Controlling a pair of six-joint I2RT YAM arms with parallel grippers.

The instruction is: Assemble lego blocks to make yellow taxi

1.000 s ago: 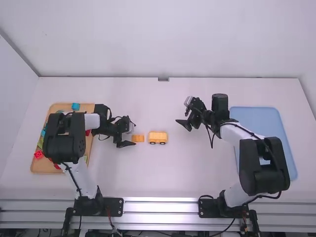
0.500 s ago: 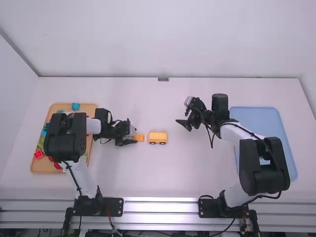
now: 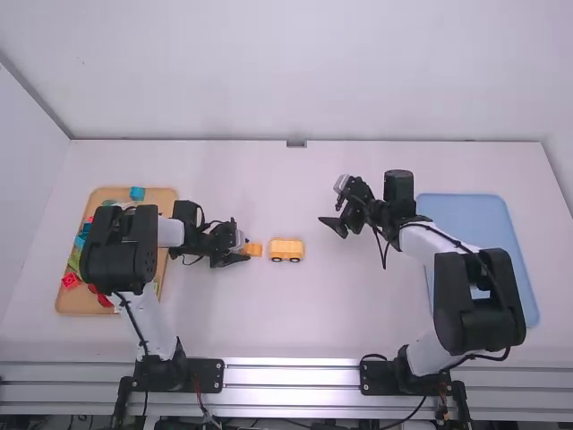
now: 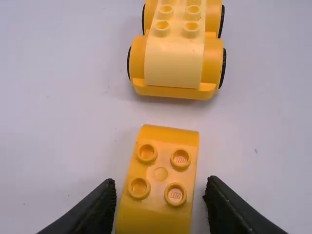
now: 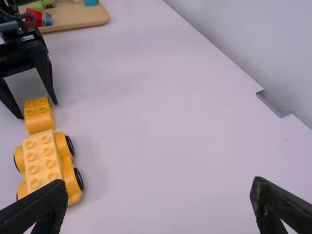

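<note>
Left end effector: It (image 3: pixel 244 247) is low over the counter (image 3: pixel 224 313), left of the middle. Its two fingers are parted, one at each side of the small yellow block (image 4: pixel 162 165). In its wrist view a narrow gap is seen between each fingertip and the block, so I would say it is released, around the block and not grasping it.

Small yellow block: It lies on the counter with four round studs upward, just at the left of the wheeled car (image 3: pixel 286 245). A short strip of the counter is between these two, so they are apart. The end of the block which faces the car has a rounded edge.

Wheeled car: It stands upright on its black wheels, near the middle of the counter. Its lower part is a deeper yellow, and the studded top is a paler yellow, with two rows of studs.

Right end effector: It (image 3: pixel 331 207) is farther to the right than the car and more to the far side. The fingers are wide apart, with nothing between them; it is released.

Wooden tray: At the left side, this tray (image 3: pixel 76 305) carries coloured blocks, among them a red block (image 3: pixel 70 280) at the left and a light blue block (image 3: pixel 137 193) at the far side. The left arm passes above it.

Blue tray: This one (image 3: pixel 466 213) is at the right side, partly hidden under the right arm.
</note>
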